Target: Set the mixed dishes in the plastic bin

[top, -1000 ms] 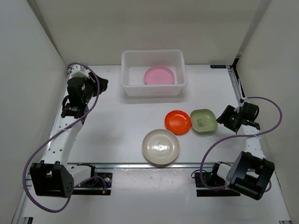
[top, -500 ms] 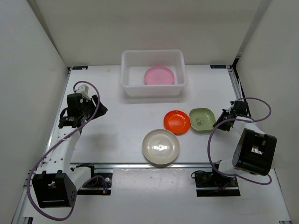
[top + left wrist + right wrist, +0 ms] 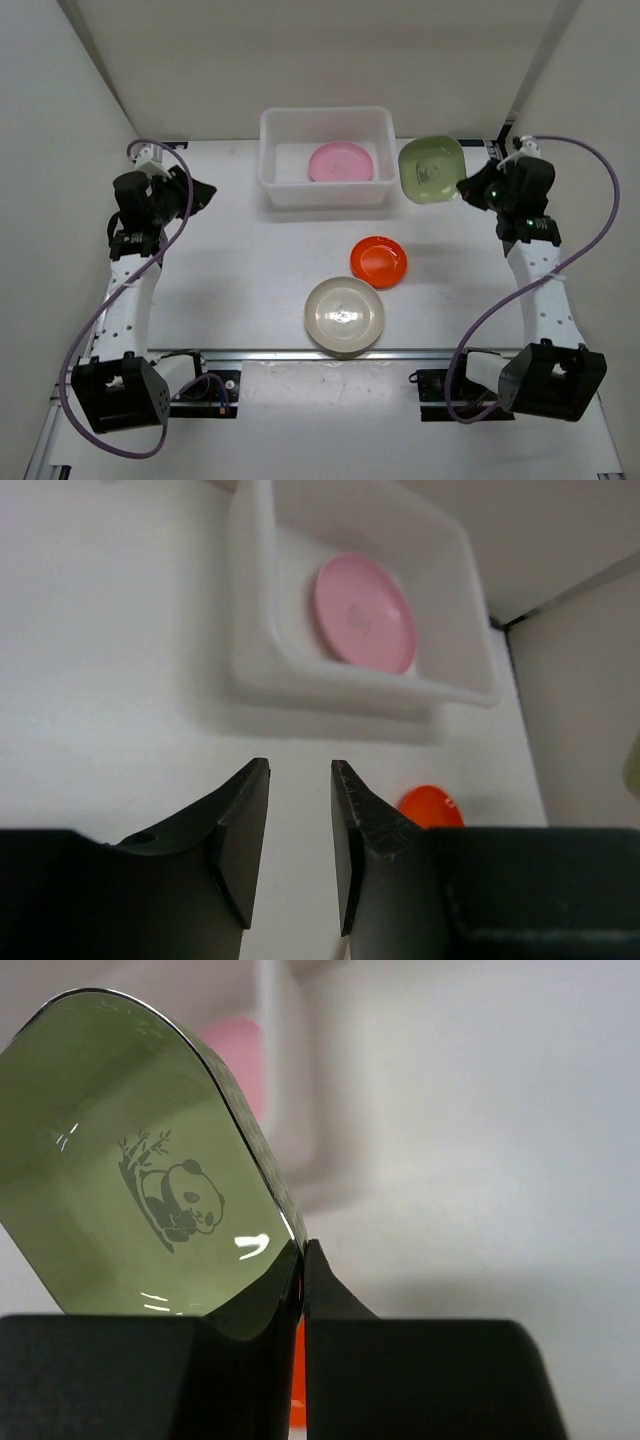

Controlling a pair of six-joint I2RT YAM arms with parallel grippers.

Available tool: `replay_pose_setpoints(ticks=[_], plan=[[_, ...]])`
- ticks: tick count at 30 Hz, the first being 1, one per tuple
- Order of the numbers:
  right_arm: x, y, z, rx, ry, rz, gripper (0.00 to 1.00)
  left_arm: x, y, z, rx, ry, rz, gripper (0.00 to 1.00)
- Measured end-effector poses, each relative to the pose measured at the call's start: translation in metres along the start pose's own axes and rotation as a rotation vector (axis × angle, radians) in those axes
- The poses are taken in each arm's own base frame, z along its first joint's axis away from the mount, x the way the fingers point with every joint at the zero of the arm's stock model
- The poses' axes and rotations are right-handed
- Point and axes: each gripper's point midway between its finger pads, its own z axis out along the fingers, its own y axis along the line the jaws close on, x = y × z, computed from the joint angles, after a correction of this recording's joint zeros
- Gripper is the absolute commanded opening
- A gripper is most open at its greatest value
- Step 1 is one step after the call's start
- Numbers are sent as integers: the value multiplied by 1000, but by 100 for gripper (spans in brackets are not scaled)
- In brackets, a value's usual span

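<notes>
Starting at the near edge, I see the cream plate (image 3: 344, 315) lying flat on the table. The orange-red plate (image 3: 379, 260) sits just beyond it to the right, close but apart. Neither is gripped.

Farther up on my right side, the right gripper (image 3: 464, 186) is clamped on one edge of the pale green dish (image 3: 431, 167). The dish hangs out to the left, lifted clear of the table and tilted. The wrist view shows the jaws pinched tight on that rim, with the panda print facing the camera. I judge an edge pinch is the only hold so shallow a dish offers, and the tilt comes from that. The dish sits just beside the right end of the plastic bin (image 3: 325, 196), not yet over it.

The left gripper (image 3: 205, 190) hovers well off to the bin's left, its fingers a narrow gap apart and holding nothing. I'd guess it is starting toward its next pick.

Farthest back, the pink plate (image 3: 341, 162) lies inside the bin, slightly right of centre.
</notes>
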Motion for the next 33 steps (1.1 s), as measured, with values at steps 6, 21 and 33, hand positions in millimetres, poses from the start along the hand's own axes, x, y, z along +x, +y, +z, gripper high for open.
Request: replay_pose_setpoints(ticks=[6, 21, 33], plan=[[-30, 63, 46, -143, -30, -45, 0, -33, -29, 22, 157, -98, -87, 38], [16, 141, 277, -204, 182, -223, 1, 11, -47, 33, 203, -6, -76, 53], [106, 119, 326, -129, 366, -311, 23, 105, -41, 36, 116, 222, 92, 72]])
